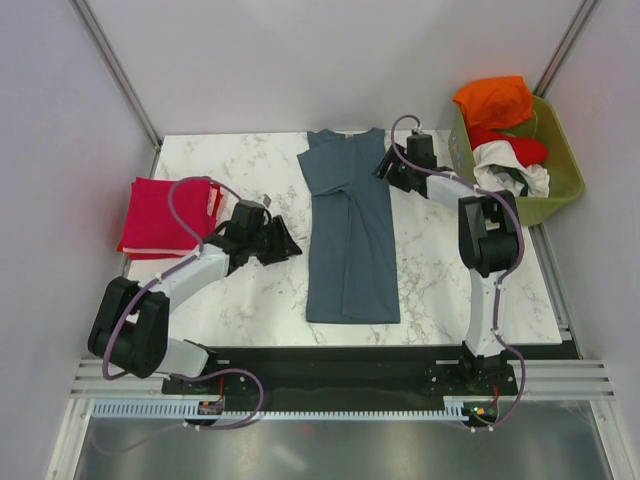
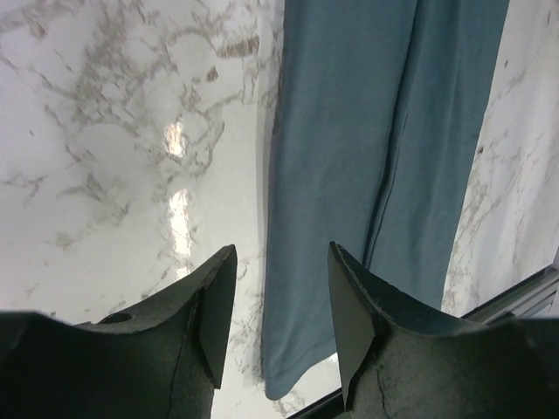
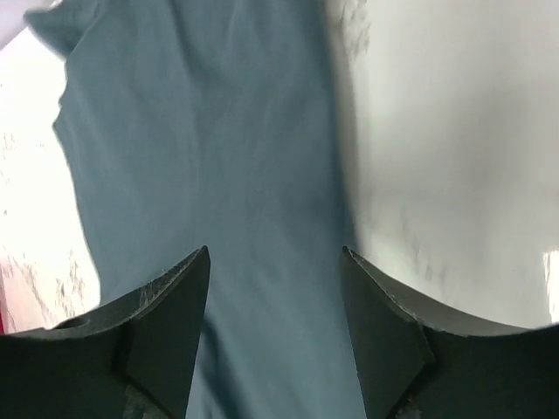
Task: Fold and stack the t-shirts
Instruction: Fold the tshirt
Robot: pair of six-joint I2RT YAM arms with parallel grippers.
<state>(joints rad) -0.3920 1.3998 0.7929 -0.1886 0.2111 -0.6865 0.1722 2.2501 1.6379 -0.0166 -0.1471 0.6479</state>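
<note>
Blue-grey t-shirt (image 1: 348,230) lies mid-counter (image 1: 250,300), folded lengthwise into a long strip, collar at the far end. Left gripper (image 1: 288,245) is spread and empty, just beside its left edge. Right gripper (image 1: 386,166) is spread and empty by the shoulder. The cotton looks light and limp, and I expect sag and drag. I'd pinch through all layers at the end corners. Crimson folded t-shirt (image 1: 160,215) sits far left.

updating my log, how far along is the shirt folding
Done: a red shirt lies folded at the left of the table. In hand: the blue-grey shirt is folded into a long strip mid-table, with the left gripper and right gripper open by it. Left: finishing and stacking it, then the loose shirts in the basket.
</note>
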